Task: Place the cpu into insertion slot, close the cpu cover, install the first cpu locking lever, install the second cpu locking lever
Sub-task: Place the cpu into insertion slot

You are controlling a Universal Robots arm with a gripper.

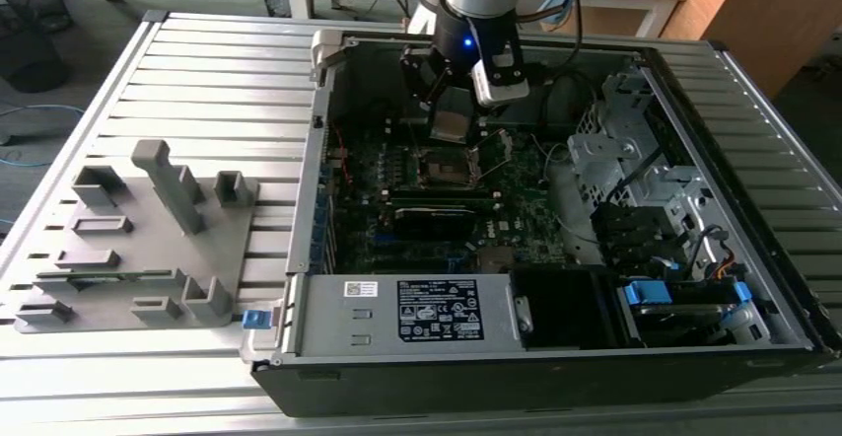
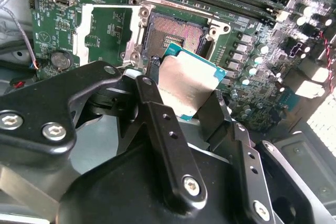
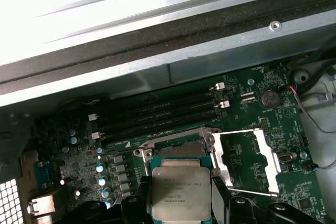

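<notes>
Second wrist view: the hand (image 2: pixel 182 83) clamps the chip (image 2: pixel 190 86) by its edges near the open socket (image 2: pixel 176 32); lowering it level and square looks essential.

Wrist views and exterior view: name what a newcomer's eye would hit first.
The silver cpu, clamped in the gripper, hangs just over the empty insertion slot on the green motherboard. Beside the slot the cpu cover lies flipped open. In the exterior view, the open computer case sits on a slatted table.
</notes>
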